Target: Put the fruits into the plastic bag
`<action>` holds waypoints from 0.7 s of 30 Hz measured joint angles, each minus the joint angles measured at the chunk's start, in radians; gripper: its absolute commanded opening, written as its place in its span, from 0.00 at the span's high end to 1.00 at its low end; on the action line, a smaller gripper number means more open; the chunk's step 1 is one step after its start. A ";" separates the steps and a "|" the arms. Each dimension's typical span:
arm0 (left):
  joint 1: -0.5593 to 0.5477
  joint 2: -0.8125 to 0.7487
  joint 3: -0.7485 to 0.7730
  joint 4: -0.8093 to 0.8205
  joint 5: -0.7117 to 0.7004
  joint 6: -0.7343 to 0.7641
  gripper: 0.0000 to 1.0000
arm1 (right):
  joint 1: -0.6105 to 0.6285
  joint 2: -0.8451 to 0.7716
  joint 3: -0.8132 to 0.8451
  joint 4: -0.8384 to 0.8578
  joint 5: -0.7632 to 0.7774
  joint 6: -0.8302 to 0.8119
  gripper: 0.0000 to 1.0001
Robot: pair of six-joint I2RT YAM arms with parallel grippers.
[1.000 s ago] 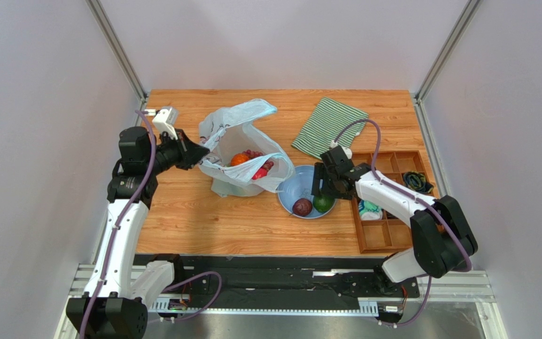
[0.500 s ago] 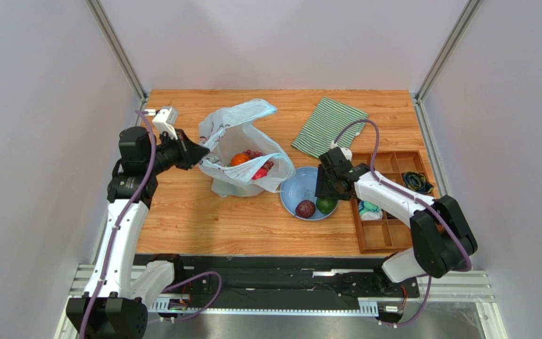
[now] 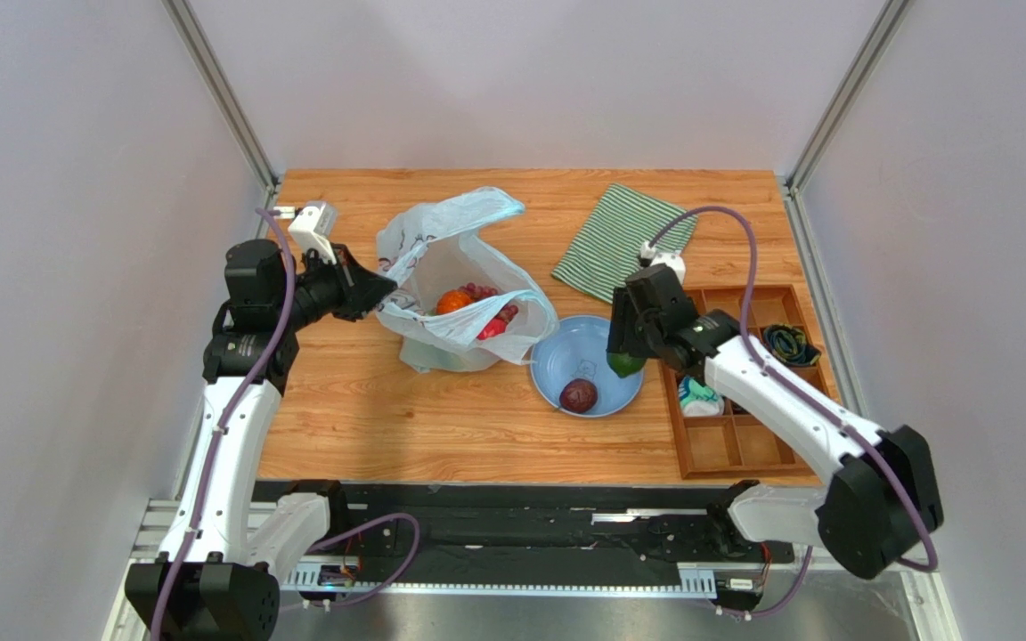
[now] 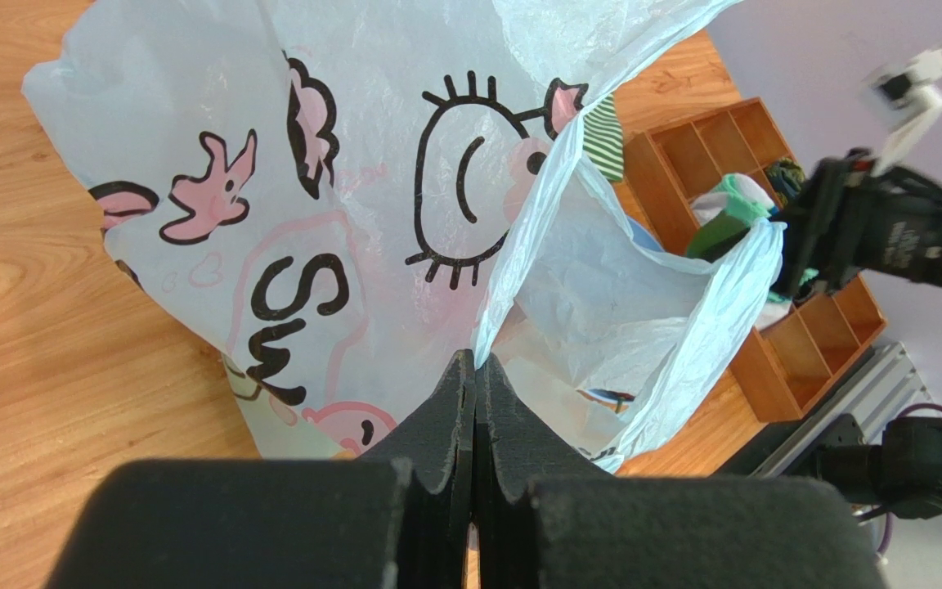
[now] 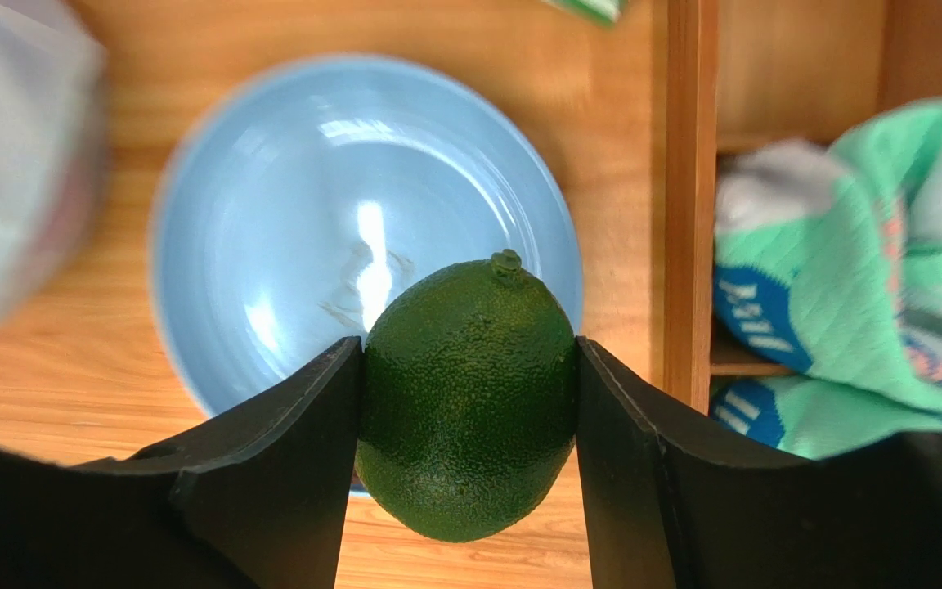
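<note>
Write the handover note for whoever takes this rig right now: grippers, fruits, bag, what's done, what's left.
Left gripper: shut on the plastic bag at its rim, holding the mouth open.
Right gripper: shut on a dark green fruit, held above the right edge of the blue plate.
Done: an orange fruit, grapes and a red fruit show inside the bag; others may be hidden.
Left: bag the green fruit, then fetch the dark purple fruit from the plate.
</note>
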 measured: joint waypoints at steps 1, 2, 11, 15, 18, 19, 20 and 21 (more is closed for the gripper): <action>0.000 0.000 0.000 0.000 0.000 0.000 1.00 | 0.003 -0.026 0.010 0.004 0.002 -0.009 0.77; 0.000 0.000 0.000 0.000 0.000 0.000 1.00 | 0.005 -0.060 0.020 0.017 0.001 -0.018 0.79; 0.000 0.000 0.000 0.000 0.000 0.000 1.00 | 0.087 -0.204 0.135 0.302 -0.096 -0.058 0.82; 0.000 0.000 0.000 0.000 0.000 0.000 1.00 | 0.144 -0.107 0.255 0.393 -0.121 -0.082 0.82; 0.000 0.000 0.000 0.001 0.000 0.000 1.00 | 0.219 -0.019 0.325 0.457 -0.124 -0.114 0.82; 0.000 0.000 0.000 0.001 0.000 0.000 1.00 | 0.244 0.005 0.339 0.471 -0.125 -0.124 0.82; 0.000 0.000 0.000 0.002 0.000 0.000 1.00 | 0.260 0.024 0.349 0.480 -0.126 -0.132 0.82; 0.000 0.000 0.000 0.002 0.000 0.000 1.00 | 0.277 0.049 0.365 0.487 -0.130 -0.143 0.82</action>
